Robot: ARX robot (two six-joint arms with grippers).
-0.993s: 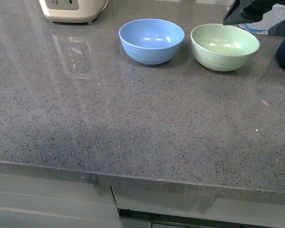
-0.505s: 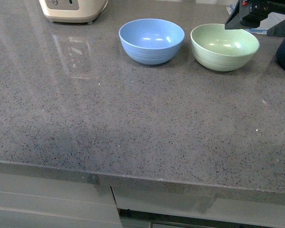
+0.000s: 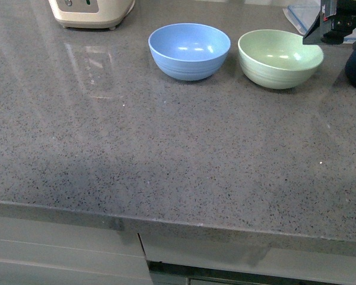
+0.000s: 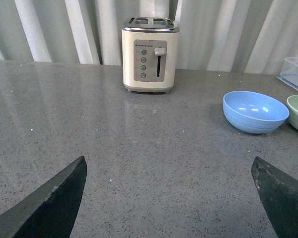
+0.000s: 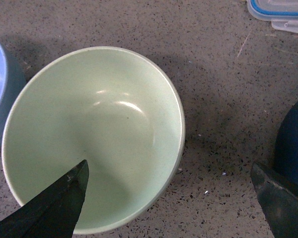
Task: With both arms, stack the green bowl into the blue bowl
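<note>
Against the front views of the preceding second, the right gripper (image 5: 169, 169) is recorded as having shifted towards the right end of the countertop (image 3: 166, 148). It now overlaps only the right-hand rim of the green bowl (image 3: 280, 58) rather than its far rim. Neither bowl is found to have moved. The green bowl stands near the far edge of the countertop, towards its right end, just beside the blue bowl (image 3: 189, 50) and apart from it by a narrow gap. In the right wrist view the fingers (image 5: 59, 208) are seen spread wide and holding nothing, one over the bowl's interior and the other beyond the rim over bare counter. A rim grasp is judged to be in preparation, and no part of the stacking is yet done. The left gripper (image 4: 169, 166) is likewise spread wide and empty over bare counter, well apart from both bowls, with a toaster (image 4: 150, 54) at the far edge. The left arm is absent from the front view. The right gripper is cut off there by the frame, and its height above the rim cannot be judged. A dark navy vessel (image 5: 293, 144) near the green bowl and a lidded container (image 5: 278, 12) are only partly shown.
</note>
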